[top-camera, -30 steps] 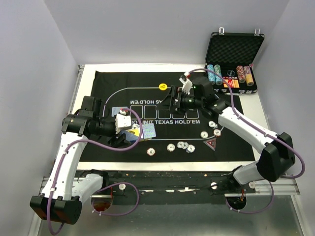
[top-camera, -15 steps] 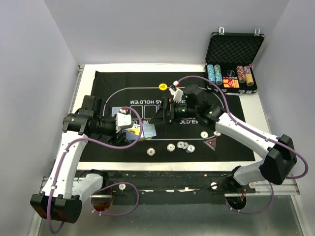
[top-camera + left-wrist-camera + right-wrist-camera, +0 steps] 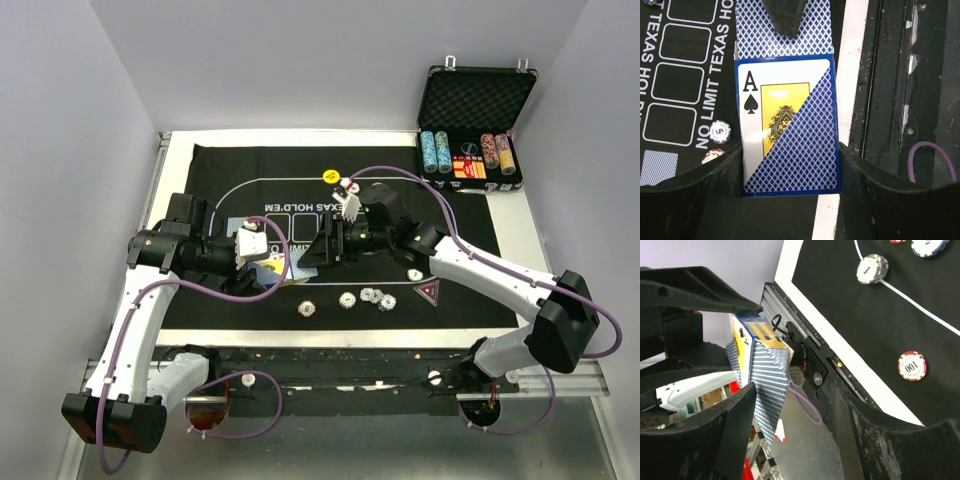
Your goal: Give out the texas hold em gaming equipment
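Left gripper (image 3: 790, 150) clamps a card deck (image 3: 785, 100) over the mat's (image 3: 250, 170) near edge. Right gripper (image 3: 792, 385), jaws apart, reaches around the card deck's edge.

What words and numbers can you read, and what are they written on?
"NO LIMIT TEXAS HOLD'EM": black mat.
"A" with a spade: card deck.
"5": chip by the deck.
"1": chip on the white line.
"100", seen upside down: red chip.
Too small to read: the labels in the case and the print on the yellow button.
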Robot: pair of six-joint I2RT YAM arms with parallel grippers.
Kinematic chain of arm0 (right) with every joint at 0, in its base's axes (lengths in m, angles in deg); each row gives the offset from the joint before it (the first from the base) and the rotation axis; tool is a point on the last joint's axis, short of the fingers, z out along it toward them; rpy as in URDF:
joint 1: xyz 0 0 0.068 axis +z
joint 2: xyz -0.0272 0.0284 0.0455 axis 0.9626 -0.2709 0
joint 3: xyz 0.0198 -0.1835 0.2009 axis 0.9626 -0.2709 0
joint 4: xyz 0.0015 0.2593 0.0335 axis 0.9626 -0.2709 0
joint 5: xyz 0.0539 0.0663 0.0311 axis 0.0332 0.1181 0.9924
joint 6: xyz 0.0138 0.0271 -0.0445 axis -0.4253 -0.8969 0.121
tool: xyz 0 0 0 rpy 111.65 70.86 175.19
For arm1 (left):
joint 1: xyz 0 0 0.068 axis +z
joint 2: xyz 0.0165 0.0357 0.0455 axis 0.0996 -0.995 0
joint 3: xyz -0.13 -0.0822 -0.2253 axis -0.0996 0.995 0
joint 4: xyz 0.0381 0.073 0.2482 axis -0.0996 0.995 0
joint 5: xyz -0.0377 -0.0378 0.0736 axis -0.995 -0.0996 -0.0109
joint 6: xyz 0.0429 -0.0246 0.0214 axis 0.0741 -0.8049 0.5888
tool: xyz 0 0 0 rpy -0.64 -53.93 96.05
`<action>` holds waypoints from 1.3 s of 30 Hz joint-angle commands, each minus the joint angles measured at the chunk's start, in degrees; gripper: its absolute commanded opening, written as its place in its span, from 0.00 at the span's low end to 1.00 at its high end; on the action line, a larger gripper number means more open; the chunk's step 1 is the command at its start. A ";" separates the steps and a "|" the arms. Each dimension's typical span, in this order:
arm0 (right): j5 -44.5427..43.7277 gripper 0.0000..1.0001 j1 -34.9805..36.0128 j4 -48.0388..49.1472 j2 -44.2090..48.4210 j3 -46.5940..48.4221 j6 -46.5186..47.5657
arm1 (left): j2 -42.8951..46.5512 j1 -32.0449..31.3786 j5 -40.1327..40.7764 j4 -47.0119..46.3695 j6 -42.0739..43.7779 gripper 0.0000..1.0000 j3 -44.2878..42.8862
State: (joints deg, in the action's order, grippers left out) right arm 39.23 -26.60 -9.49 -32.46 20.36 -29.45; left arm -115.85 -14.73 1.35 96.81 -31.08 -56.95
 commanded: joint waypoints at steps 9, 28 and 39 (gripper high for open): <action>-4.77 0.55 -0.04 1.71 2.65 -4.64 -3.78 | 0.48 0.05 -4.73 -1.34 -0.25 0.20 -2.18; -4.95 0.32 -3.03 -1.27 8.01 -5.43 -5.19 | 0.92 0.05 -6.05 -2.22 -1.48 0.20 -1.82; -6.36 0.08 -3.82 -3.91 9.24 -5.52 -4.40 | 1.00 0.05 -6.75 -2.75 -2.62 0.20 -1.91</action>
State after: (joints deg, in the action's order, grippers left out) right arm 34.93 -29.75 -9.91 -25.09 15.40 -34.87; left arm -115.91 -14.73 -0.79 95.52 -33.61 -56.95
